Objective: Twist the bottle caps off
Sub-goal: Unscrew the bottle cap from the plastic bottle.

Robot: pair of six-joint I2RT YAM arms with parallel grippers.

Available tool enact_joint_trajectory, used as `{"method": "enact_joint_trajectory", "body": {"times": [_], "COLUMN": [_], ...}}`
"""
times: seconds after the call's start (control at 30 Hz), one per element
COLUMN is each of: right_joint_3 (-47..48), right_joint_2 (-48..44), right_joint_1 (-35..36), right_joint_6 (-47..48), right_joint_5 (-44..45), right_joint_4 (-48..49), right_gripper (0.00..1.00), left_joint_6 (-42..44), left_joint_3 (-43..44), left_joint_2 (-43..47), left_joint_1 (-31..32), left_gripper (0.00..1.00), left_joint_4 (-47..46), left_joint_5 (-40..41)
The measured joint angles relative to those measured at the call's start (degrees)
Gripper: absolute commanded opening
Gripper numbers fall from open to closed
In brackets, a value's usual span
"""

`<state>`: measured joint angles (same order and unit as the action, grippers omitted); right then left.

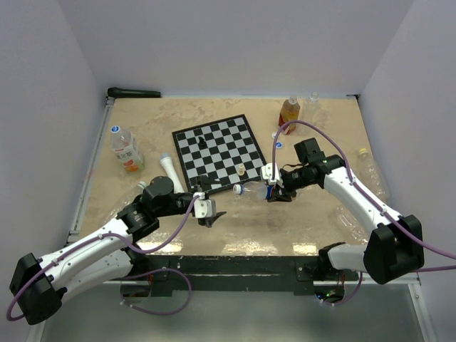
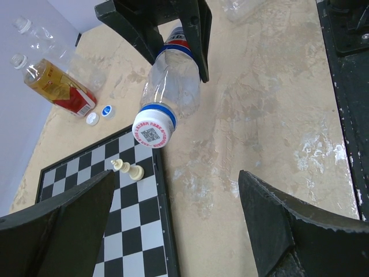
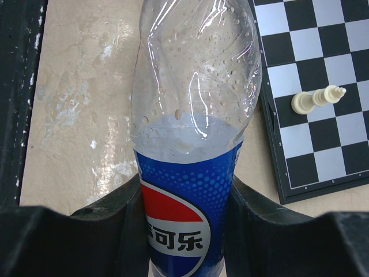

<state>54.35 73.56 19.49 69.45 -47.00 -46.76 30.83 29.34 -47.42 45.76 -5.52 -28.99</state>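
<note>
Our left pincer (image 2: 176,176) hangs released, facing the white-and-blue cap (image 2: 153,126); the right pincer (image 2: 173,40) grips the bottle (image 2: 171,86). We should centre on the cap, clench squarely, then twist.

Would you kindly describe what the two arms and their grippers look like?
The left arm and right arm have white shells, black joints and a purple cable each. The left gripper and right gripper have black wedge-shaped fingers on white bodies.
</note>
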Motion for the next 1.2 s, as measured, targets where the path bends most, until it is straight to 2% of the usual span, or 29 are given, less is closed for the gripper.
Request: {"method": "enact_joint_trajectory", "body": {"times": [0.4, 0.8, 1.2], "right_joint_3": [0.0, 0.0, 0.0], "right_joint_2": [0.07, 0.33, 0.37], "right_joint_1": [0.0, 0.0, 0.2], "right_joint_6": [0.02, 0.02, 0.15], "right_joint_5": [0.0, 0.07, 0.04], "right_joint_4": [0.0, -0.26, -0.52], "right_gripper": [0.0, 0.0, 0.0], "left_joint_6": [-0.17, -2.47, -8.85], "left_joint_3": [0.0, 0.0, 0.11], "left_joint_2": [0.0, -2.62, -10.36], "left_joint_1": [0.0, 0.0, -0.15], "left_gripper": [0.91, 0.8, 0.72], "left_joint_4": [-0.02, -1.95, -10.82], "left_joint_5": [-2.58, -4.63, -2.49]}}
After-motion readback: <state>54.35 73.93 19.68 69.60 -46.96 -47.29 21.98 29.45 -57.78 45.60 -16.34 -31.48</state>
